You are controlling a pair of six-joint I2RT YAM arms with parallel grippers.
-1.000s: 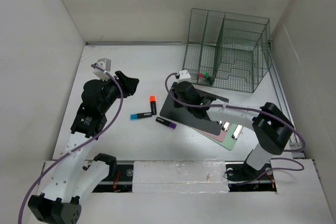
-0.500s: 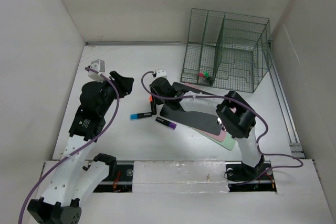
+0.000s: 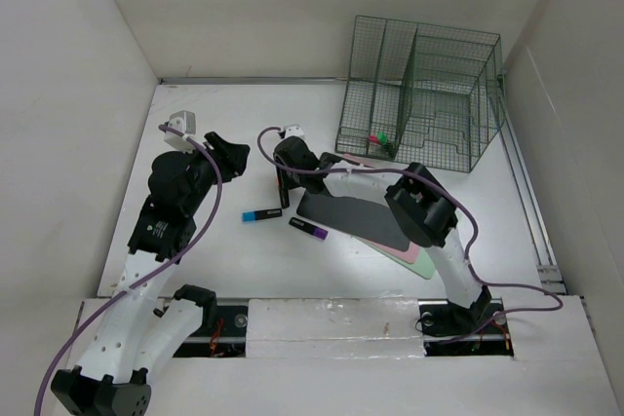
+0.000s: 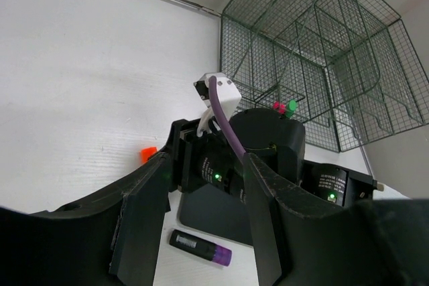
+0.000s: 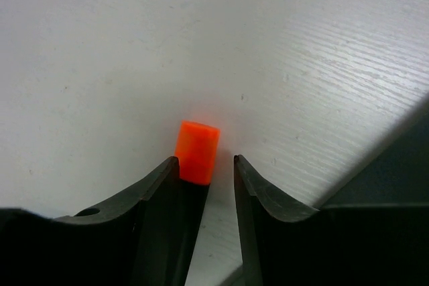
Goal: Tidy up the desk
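The white desk (image 3: 224, 250) holds three loose markers: an orange-capped one (image 3: 284, 189), a blue-capped one (image 3: 257, 215) and a purple-capped one (image 3: 308, 229). My right gripper (image 3: 283, 172) is down over the orange-capped marker. In the right wrist view the jaws (image 5: 206, 160) are open around the marker (image 5: 197, 152), whose black body lies against the left finger (image 5: 151, 199), with a gap to the right one. My left gripper (image 3: 236, 156) is open and empty above the desk, left of the right gripper. Its wrist view shows its open gripper (image 4: 204, 165), the purple-capped marker (image 4: 201, 247) and the orange cap (image 4: 148, 154).
A black notebook (image 3: 353, 218) lies on pink and green ones (image 3: 421, 258) right of the markers. A dark green wire rack (image 3: 421, 90) stands at the back right, with pink and green markers (image 3: 382, 140) in its front compartment. White walls border the desk.
My right gripper has swung left from over the black notebook to the orange-capped marker and come down around it. My left gripper has shifted slightly left.
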